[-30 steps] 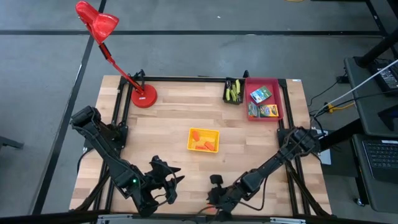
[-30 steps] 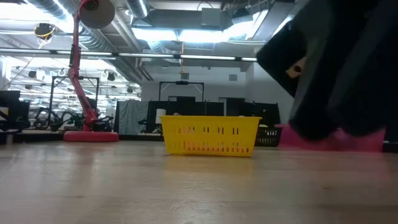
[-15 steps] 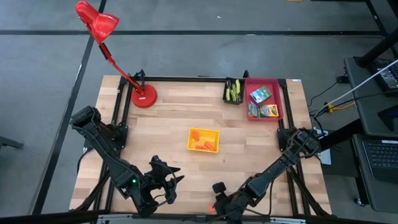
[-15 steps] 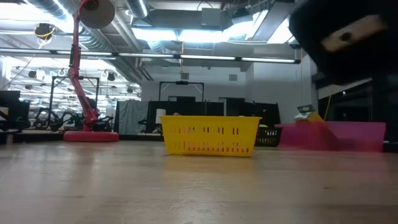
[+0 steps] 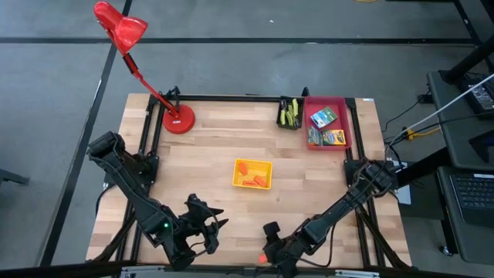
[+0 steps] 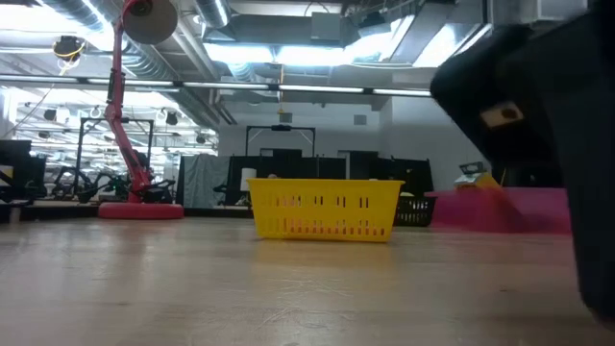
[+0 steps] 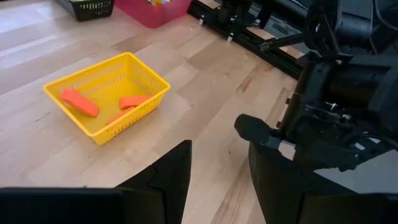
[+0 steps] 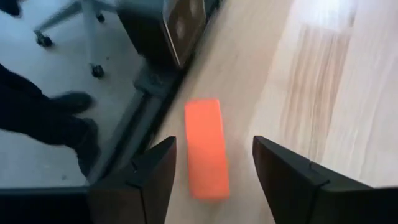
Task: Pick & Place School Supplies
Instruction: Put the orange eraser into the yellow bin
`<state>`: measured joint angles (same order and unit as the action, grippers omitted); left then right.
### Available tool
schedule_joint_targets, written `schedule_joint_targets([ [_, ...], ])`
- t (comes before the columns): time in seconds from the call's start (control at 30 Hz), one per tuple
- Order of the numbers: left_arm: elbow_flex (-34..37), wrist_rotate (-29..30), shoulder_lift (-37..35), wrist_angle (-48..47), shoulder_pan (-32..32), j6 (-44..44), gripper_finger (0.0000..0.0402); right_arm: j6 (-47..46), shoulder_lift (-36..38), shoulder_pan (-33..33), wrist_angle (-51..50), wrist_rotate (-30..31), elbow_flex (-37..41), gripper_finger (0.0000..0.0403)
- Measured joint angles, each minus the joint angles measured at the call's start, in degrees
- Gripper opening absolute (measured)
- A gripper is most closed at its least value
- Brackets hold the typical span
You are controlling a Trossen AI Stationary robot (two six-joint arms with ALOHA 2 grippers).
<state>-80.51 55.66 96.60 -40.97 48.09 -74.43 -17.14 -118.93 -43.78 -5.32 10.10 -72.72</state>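
Last orange piece at the bench's bottom edge

Bench (image 5: 208, 154) first: right tool (image 8: 211, 171) gapes empty over the orange piece (image 8: 206, 148), bottom centre; light, stiff, smooth, best pinched across its narrow sides. Left tool (image 7: 217, 180) open, empty.

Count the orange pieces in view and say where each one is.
4: three lie in the yellow basket at mid-table; one lies on the table's near edge below the open right gripper.
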Motion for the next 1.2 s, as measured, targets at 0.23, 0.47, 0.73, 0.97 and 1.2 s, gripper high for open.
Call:
schedule_joint_targets([
  [0.23, 0.00, -0.08, 0.00, 0.02, -0.01, 0.05, 0.0157, -0.43, -1.60, 0.10, 1.08, -0.60, -0.09, 0.0199],
  [0.47, 0.00, -0.07, 0.00, 0.04, 0.33, -0.50, 0.0157, -2.08, -2.67, -0.19, 2.15, -0.96, -0.16, 0.0197],
  [0.73, -0.02, -0.04, 0.00, 0.04, 0.30, -0.50, 0.0157, -3.67, -2.78, -0.12, 1.68, 1.91, -0.16, 0.0135],
  [0.97, -0.01, 0.29, 0.00, -0.23, 0.30, -0.81, 0.0157, -5.33, -2.69, 0.08, 1.50, 2.58, -0.14, 0.0072],
  [1.2, -0.02, 0.37, 0.00, -3.12, -0.52, -2.00, 0.0157, -5.69, -0.81, 1.60, -1.59, 7.52, 0.19, 0.0104],
])
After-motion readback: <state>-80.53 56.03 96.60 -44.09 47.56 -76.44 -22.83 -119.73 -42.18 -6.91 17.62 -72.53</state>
